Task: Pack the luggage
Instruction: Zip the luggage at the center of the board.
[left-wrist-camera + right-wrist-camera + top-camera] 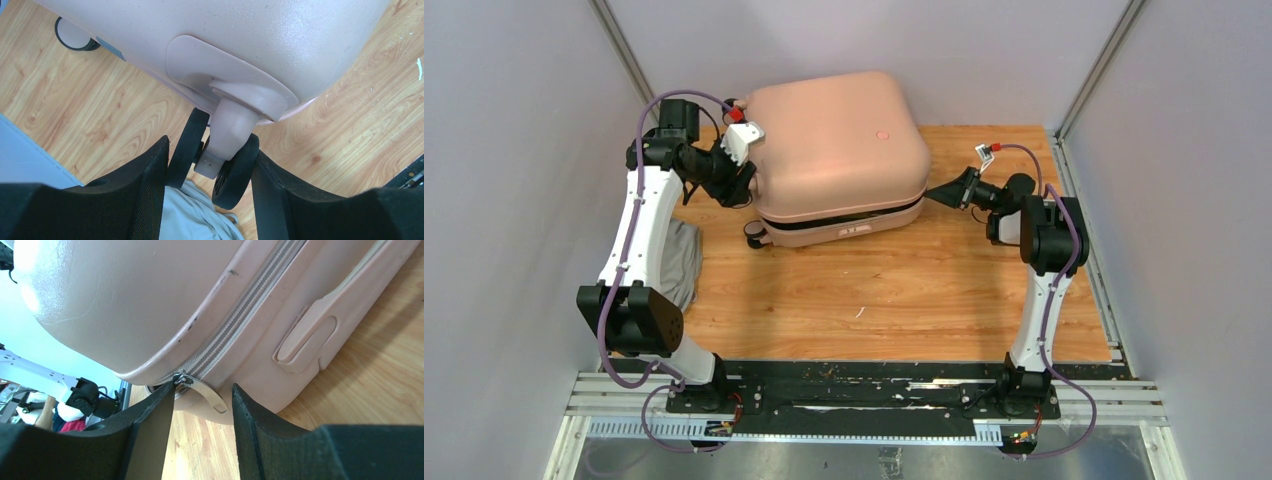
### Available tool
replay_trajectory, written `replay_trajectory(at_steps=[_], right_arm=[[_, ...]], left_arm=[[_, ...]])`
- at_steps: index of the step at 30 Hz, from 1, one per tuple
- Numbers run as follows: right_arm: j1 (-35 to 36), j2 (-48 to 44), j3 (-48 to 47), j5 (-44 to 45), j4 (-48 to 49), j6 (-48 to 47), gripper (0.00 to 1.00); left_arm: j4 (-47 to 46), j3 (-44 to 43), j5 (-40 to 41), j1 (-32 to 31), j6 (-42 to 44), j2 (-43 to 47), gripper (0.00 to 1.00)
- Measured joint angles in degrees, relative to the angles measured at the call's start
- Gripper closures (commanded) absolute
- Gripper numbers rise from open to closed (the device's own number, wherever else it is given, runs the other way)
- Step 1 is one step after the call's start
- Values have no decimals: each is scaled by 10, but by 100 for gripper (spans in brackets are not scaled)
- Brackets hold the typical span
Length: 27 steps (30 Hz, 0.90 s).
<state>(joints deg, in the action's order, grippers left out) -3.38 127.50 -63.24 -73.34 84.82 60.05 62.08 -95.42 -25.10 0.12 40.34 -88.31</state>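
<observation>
Seemingly stiff, bulky and slick, the luggage (834,150) is laid upper centre on the bench (874,290). Its wheel (235,175) is clamped in the left pincer (210,165); its zip pull (206,395), the likeliest hold, is straddled by the part-open right pincer (202,390).

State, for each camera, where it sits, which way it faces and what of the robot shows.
Top external: above and behind the arm bases, looking down on the wooden table, the pale pink hard-shell suitcase, both arms, left hand and right hand.
Left wrist: on the left arm, facing the suitcase's corner; the left hand grips a black-and-pink caster wheel.
Right wrist: on the right arm, facing the suitcase's side; the open right hand flanks a metal zipper pull.
Shared: all show the suitcase.
</observation>
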Motion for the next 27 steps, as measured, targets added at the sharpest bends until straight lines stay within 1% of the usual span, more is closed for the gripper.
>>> replay_trajectory(at_steps=[7,11,13,15,19,22,24,27], right_arm=[[3,-2,21,-5,8,5,61],[3,-3,21,-6,10,8,62],[3,-3,20,-6,10,9,64],[3,-3,19,-8,10,12,69],[3,-3,17,-9,8,15,87],[3,-3,17,-11,6,16,96],[3,-3,17,-11,7,16,100],[3,-8,17,-17,8,17,100]], left_arm=[[2,0,1,0,0,0,100],[2,0,1,0,0,1,100],[1,1,1,0,0,3,100],[-1,1,0,0,0,5,100],[-4,1,0,0,0,7,100],[-5,1,1,0,0,7,100],[-5,1,1,0,1,7,100],[-3,1,5,0,1,7,100]])
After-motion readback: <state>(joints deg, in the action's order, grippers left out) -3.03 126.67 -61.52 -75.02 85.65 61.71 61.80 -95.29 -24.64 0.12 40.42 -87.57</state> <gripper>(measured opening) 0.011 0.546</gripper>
